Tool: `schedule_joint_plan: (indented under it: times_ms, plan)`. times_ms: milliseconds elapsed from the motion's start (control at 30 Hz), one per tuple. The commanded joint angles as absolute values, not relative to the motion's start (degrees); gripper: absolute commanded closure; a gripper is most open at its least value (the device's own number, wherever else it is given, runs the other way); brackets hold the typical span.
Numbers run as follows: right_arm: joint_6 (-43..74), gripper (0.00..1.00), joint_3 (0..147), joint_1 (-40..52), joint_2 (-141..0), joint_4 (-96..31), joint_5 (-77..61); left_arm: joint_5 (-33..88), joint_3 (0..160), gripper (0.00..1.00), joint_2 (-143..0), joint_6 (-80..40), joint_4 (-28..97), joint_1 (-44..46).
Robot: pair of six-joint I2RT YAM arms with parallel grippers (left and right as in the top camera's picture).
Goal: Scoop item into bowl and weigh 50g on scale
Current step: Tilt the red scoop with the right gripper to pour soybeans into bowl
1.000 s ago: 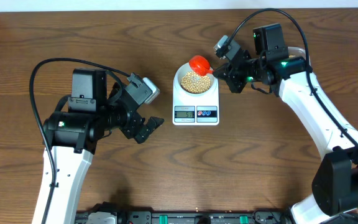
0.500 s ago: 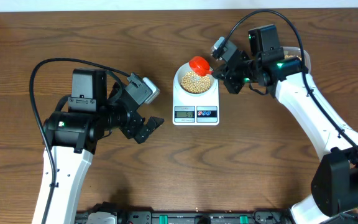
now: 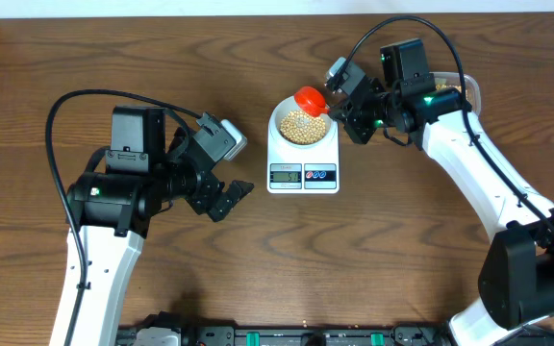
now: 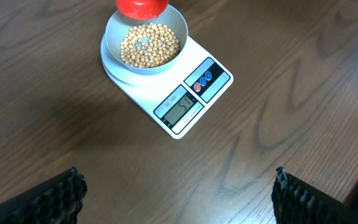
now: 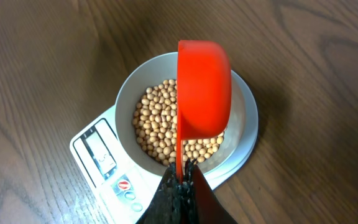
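The scale [image 3: 303,154] lies on the wooden surface [image 3: 162,58] with its display and three buttons at the near edge, toward the arm bases. The bowl [image 4: 112,34] sits on the scale's platform at the end away from the display, and the beans [image 4: 149,45] lie heaped inside it, covering most of the bottom. Over the bowl's rim farthest from the display, a red scoop [image 5: 204,87] hangs turned on its side (whether anything is left inside cannot be seen). The right gripper [image 5: 182,180] is clamped tight on the scoop's thin handle and reaches in from the right of the scale. The left gripper [image 3: 231,200] hovers over bare surface to the left of the scale's display end, apart from it, with its jaws spread wide and nothing between them. The display shows digits, too faint to read with certainty.
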State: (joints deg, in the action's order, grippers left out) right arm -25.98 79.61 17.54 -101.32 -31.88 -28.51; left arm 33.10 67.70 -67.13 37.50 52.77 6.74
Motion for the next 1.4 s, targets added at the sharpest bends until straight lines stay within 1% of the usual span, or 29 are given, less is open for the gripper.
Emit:
schedule_joint_plan:
  times_ms: [0, 500, 633, 733, 867, 1367]
  plan:
    - [-25.8, 0.99, 79.4, 18.1, -101.7, -31.7, -28.6, 34.1, 69.5, 0.02, -67.2, 37.2, 53.1, 6.4]
    - [-25.8, 0.99, 79.4, 20.5, -105.8, -31.7, -28.3, 34.1, 69.5, 0.02, -67.2, 37.2, 53.1, 6.4]
    - [-26.5, 0.99, 79.4, 21.5, -106.6, -31.7, -23.8, 34.1, 69.5, 0.02, -67.2, 37.3, 53.1, 6.4]
    - [-29.0, 0.99, 79.4, 22.0, -106.8, -31.6, -22.5, 34.1, 69.5, 0.02, -67.2, 37.3, 53.1, 6.4]
    - [-29.5, 0.99, 79.4, 22.2, -106.8, -31.5, -20.8, 34.1, 69.5, 0.02, -67.2, 37.3, 53.1, 6.4]
    - [-29.4, 0.99, 78.9, 22.7, -107.0, -32.2, -21.5, 34.1, 69.5, 0.02, -67.2, 37.3, 53.1, 6.4]
